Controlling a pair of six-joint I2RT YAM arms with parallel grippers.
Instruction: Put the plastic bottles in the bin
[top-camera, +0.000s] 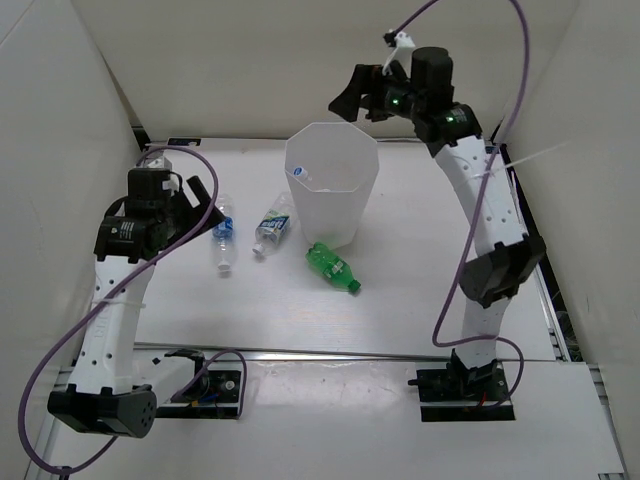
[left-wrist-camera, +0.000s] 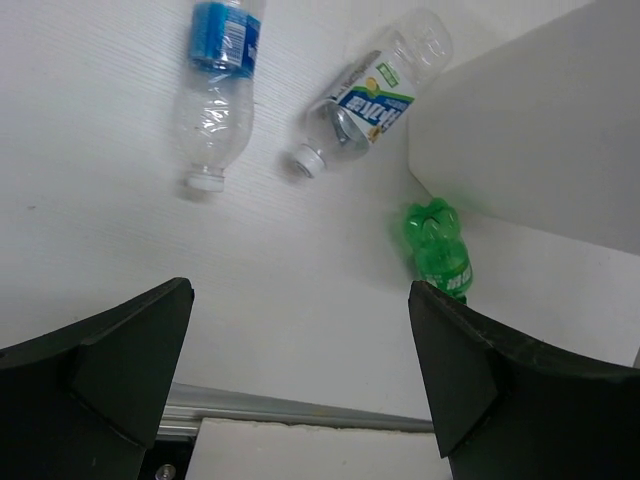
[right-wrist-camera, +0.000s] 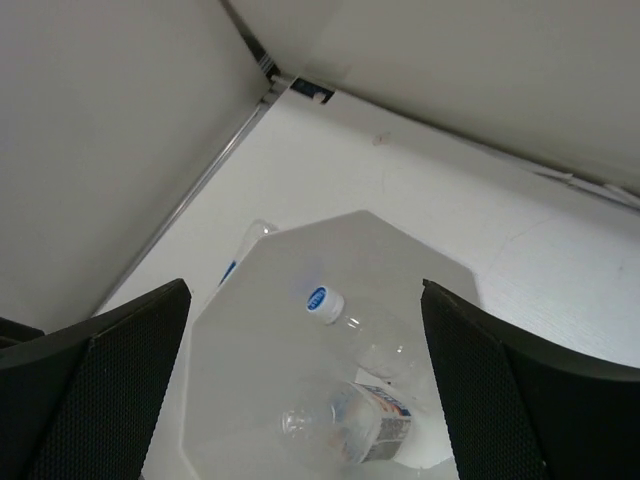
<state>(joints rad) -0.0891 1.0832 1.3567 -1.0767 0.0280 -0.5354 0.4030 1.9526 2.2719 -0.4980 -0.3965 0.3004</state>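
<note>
Green bottle (top-camera: 333, 268) flat, cap toward near-right; bin (top-camera: 336, 215) upright.

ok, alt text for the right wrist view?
Looking at a slant down into the white bin, which holds a clear bottle with a blue-and-white cap and a labelled clear bottle. The right pincer hangs open above the bin, its black fingers filling both lower corners. White table and walls lie beyond.

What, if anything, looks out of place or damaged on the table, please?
Nothing is spilled. Three bottles lie on their sides beside the upright bin: a blue-labelled bottle that looks crumpled, a blue-and-white-labelled bottle and a green bottle.
</note>
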